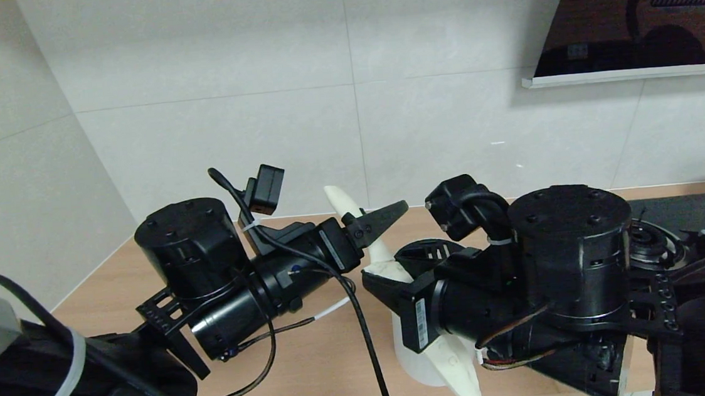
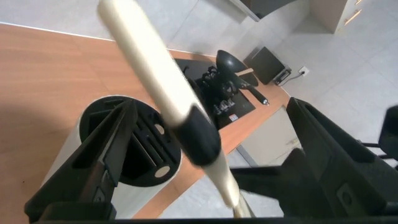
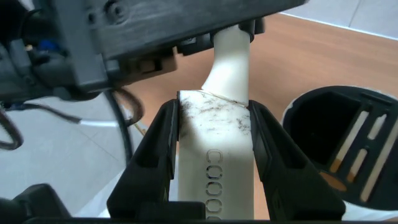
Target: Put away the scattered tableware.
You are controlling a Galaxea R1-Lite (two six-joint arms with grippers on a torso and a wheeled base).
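Observation:
A white spatula [image 1: 455,366] hangs tilted over the counter between both arms. My right gripper [image 1: 388,283] is shut on its broad middle part, and the clamped section [image 3: 214,143] shows smudges. The slim handle [image 2: 143,56] runs up between the fingers of my left gripper [image 1: 372,228], which stand wide apart on either side without touching it. A dark patch sits on the handle midway. Directly below stands a white utensil holder [image 1: 414,360] with a black slotted insert [image 2: 134,146]; its rim [image 3: 292,118] lies just beside the spatula.
A black gas hob [image 1: 648,241] takes up the counter's right side, with a black pan [image 2: 229,62] on it. A dark range hood [image 1: 627,12] hangs at upper right. Bare wooden counter [image 1: 314,352] lies to the left, tiled walls behind and left.

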